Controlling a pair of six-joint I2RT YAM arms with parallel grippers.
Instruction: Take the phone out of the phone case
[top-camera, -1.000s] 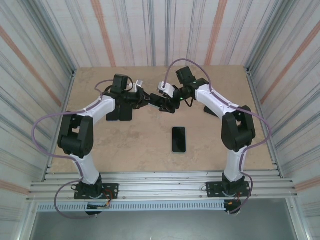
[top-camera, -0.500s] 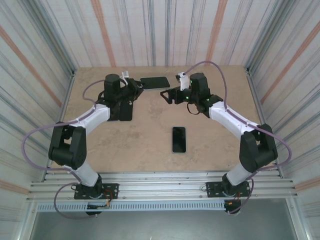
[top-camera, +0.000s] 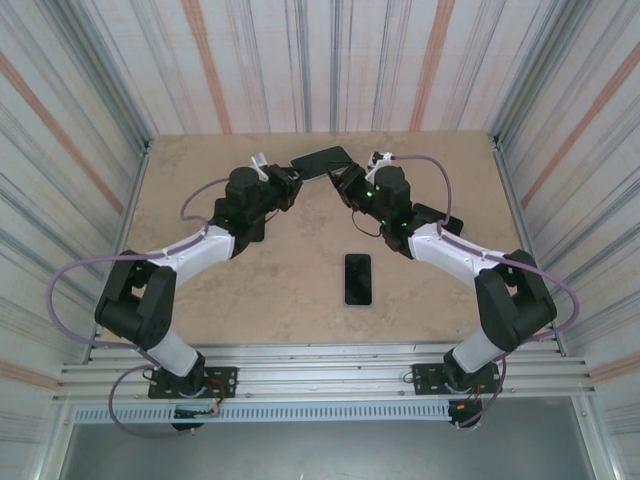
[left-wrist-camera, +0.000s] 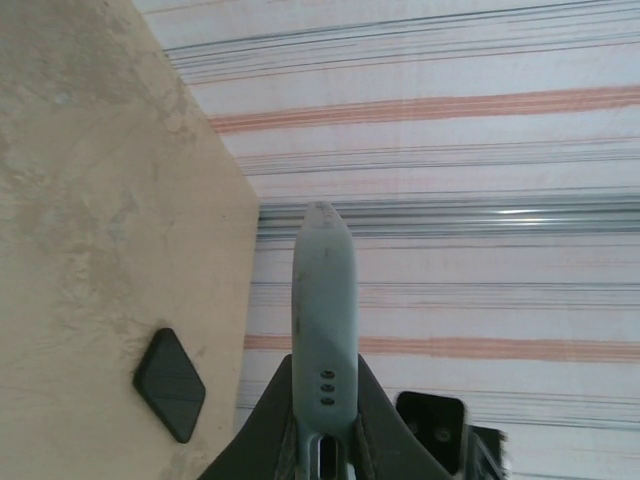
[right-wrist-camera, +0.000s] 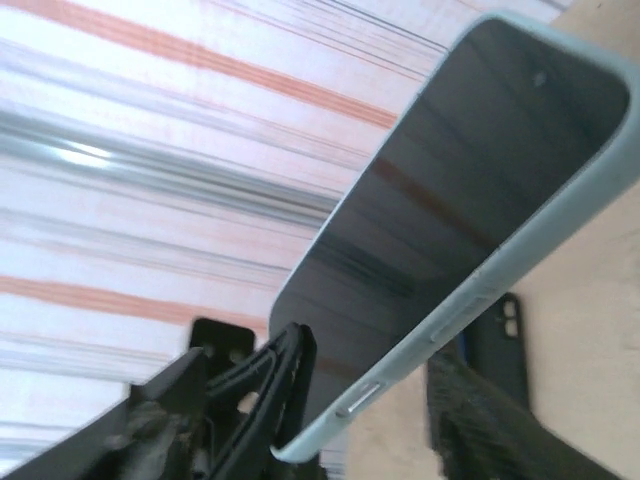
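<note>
As both arms reach inward, left end effector (top-camera: 293, 171) clamps cased phone (top-camera: 322, 160); right end effector (top-camera: 346, 179) unclear.

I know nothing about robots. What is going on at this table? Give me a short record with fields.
Held item: cased phone, in a pale blue-green case, raised above the table
Left end effector: shut on one end of the cased phone
Right end effector: one finger on each side of the cased phone; unclear whether it grips
On table: bare phone, screen dark; black phone case, lying flat
Task stage: phone not yet out of its case
</note>
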